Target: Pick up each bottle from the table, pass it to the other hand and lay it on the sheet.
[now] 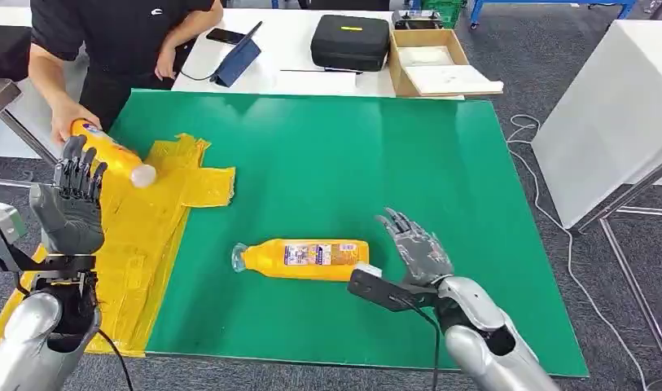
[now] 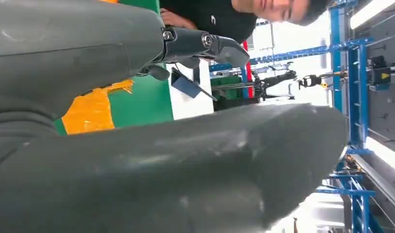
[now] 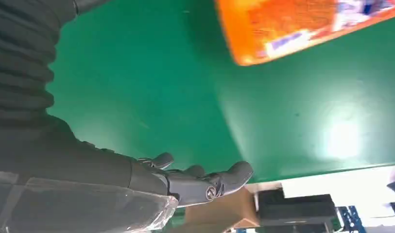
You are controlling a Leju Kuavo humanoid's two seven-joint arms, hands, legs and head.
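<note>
An orange bottle (image 1: 301,259) lies on its side on the green table (image 1: 352,163), cap end pointing left; its base end (image 3: 302,26) is close in the right wrist view. My right hand (image 1: 413,247) hovers open just right of it, fingers spread, not touching. A second orange bottle (image 1: 111,152) is over the yellow sheet (image 1: 148,220) at the far left, held by a person's hand (image 1: 67,118). My left hand (image 1: 71,204) is raised upright just below that bottle, fingers apart and empty.
A person in black (image 1: 124,41) leans over the table's far left corner. Behind the green table a white table holds a black case (image 1: 350,41), a cardboard box (image 1: 433,65), a tablet (image 1: 238,59) and a phone. Another white table (image 1: 612,114) stands right.
</note>
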